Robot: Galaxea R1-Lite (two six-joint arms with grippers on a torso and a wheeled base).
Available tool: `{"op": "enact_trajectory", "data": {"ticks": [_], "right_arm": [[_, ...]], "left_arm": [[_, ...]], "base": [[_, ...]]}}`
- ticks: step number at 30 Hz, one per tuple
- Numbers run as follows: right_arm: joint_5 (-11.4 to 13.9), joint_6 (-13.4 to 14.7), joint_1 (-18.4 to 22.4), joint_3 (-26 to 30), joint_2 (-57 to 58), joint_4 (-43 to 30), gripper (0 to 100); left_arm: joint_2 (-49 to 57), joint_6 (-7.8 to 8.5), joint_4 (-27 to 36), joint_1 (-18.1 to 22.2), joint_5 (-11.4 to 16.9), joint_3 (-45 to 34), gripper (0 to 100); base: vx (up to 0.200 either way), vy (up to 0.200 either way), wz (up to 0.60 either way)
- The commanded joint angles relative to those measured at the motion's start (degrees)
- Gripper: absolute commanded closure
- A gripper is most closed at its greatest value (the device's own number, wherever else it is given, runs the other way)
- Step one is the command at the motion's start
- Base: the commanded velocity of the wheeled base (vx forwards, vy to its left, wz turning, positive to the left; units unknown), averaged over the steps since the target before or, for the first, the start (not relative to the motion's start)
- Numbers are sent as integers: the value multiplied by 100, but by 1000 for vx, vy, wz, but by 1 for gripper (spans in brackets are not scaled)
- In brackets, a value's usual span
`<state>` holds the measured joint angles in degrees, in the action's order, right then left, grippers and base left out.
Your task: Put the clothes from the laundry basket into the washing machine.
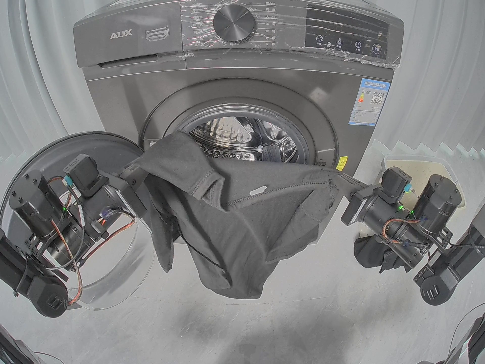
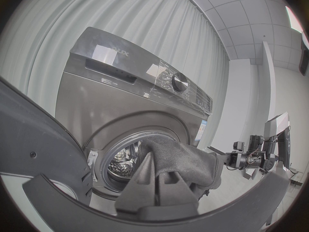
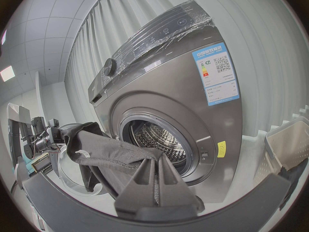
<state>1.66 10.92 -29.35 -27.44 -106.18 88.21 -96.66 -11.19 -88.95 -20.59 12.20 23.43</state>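
The dark grey garment point(image 1: 237, 213) hangs in the air, spread wide across the front of the washing machine point(image 1: 283, 77). Its long axis runs side to side, parallel to the machine's face. Its top edge crosses the lower half of the drum opening point(image 1: 237, 135), which lies just behind it, and the slack middle sags toward the floor point(image 1: 283, 319).

The left hand point(image 1: 137, 174) is clenched on the garment's left end, close by the open door point(image 1: 101, 147). The right hand point(image 1: 346, 180) is clenched on its right end. Neither looks nearer the opening, so I judge both must carry the cloth forward together, bunching it inward.

The laundry basket point(image 1: 429, 164) stands on the floor by the machine's right corner, with another dark cloth point(image 1: 371, 254) hanging at its near side.
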Motion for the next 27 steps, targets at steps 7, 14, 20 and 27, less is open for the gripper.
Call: {"op": "enact_trajectory", "data": {"ticks": [7, 14, 20, 27], "right_arm": [[-34, 6, -26, -227, 124, 3, 100], [-157, 6, -44, -455, 124, 3, 100], [-386, -11, -62, -596, 168, -6, 100], [-386, -2, -44, -569, 177, -6, 100]], "left_arm": [[-28, -59, 1, 204, 10, -137, 100], [-37, -32, 1, 275, 28, -304, 100], [-28, -23, 1, 284, 19, -295, 100], [42, -85, 1, 319, 28, -242, 100]], "base": [[0, 0, 0], [0, 0, 0], [0, 0, 0], [0, 0, 0]]}}
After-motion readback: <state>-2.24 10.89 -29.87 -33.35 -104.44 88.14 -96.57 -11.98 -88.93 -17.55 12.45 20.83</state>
